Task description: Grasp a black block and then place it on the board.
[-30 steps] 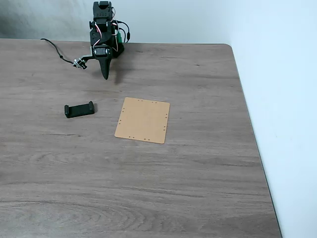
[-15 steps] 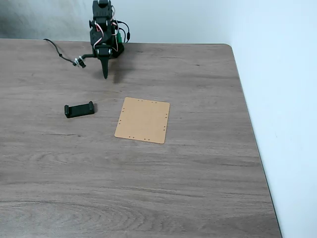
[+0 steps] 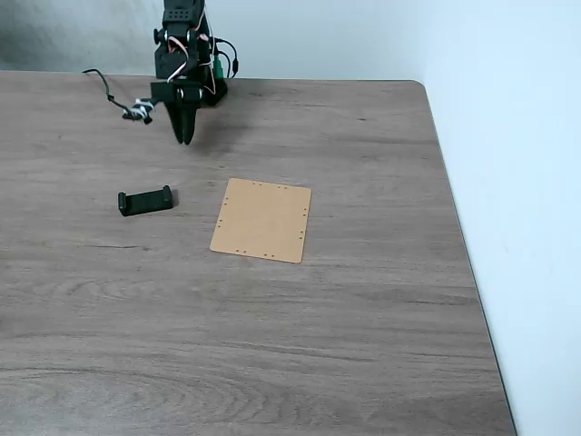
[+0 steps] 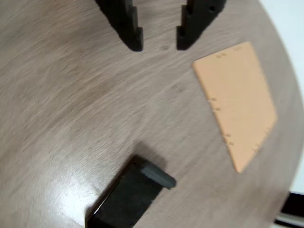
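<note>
The black block (image 3: 145, 201) lies flat on the table, left of the tan board (image 3: 261, 219) with a bare gap between them. In the wrist view the black block (image 4: 130, 195) sits at the bottom and the board (image 4: 237, 102) at the right. My gripper (image 3: 185, 138) hangs at the back of the table near the arm's base, well behind the block. Its two black fingers come in from the top of the wrist view, and my gripper (image 4: 159, 45) is open with nothing between them.
The arm's base (image 3: 186, 45) with its wires stands at the table's back edge. A black cable (image 3: 102, 86) trails left from it. The table's right edge (image 3: 454, 227) runs well to the right of the board.
The gripper has swung slightly left and lifted a little near the base. Block and board have not moved.
</note>
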